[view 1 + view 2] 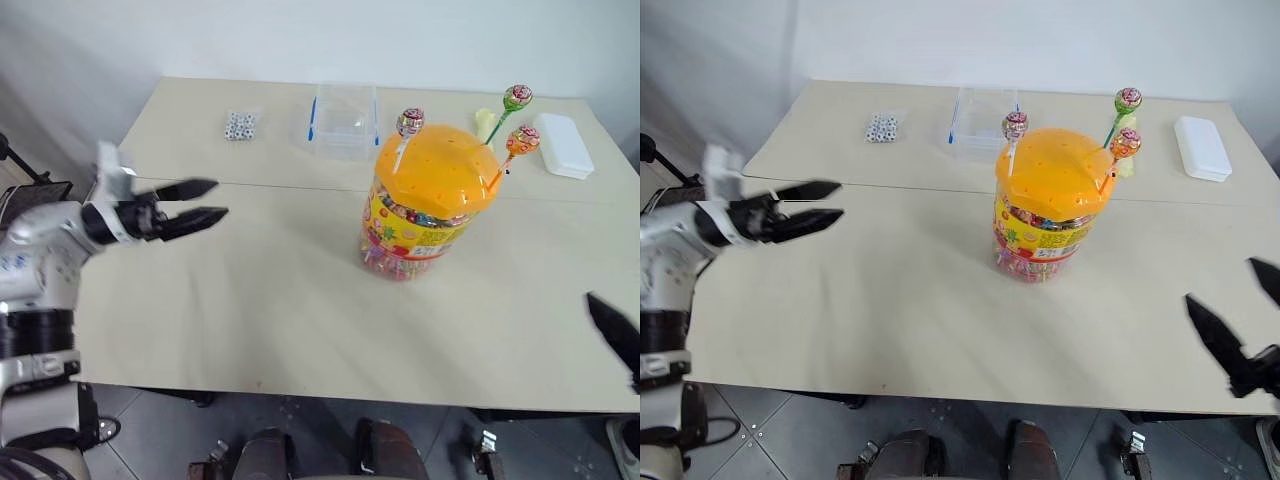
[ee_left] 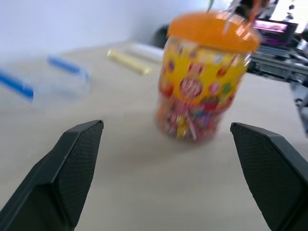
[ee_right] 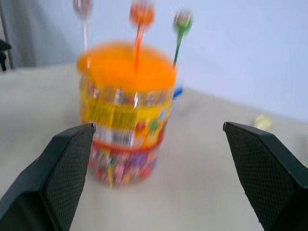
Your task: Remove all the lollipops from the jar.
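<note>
Standing right of centre on the table (image 1: 250, 330), the jar (image 1: 425, 205) is seen with three lollipops (image 1: 411, 122) stuck upright in its orange lid (image 1: 440, 165) — pink at the lid's left, green (image 1: 517, 97) and orange (image 1: 523, 139) at its upper right. The left gripper (image 1: 205, 202) is held at mid-left of the frame, fingers spread and empty, well apart from the jar. The right gripper (image 1: 1240, 325) is seen at the lower right edge — also spread, nothing grasped. Both wrist views are aimed at the jar, framed between parted fingers.
</note>
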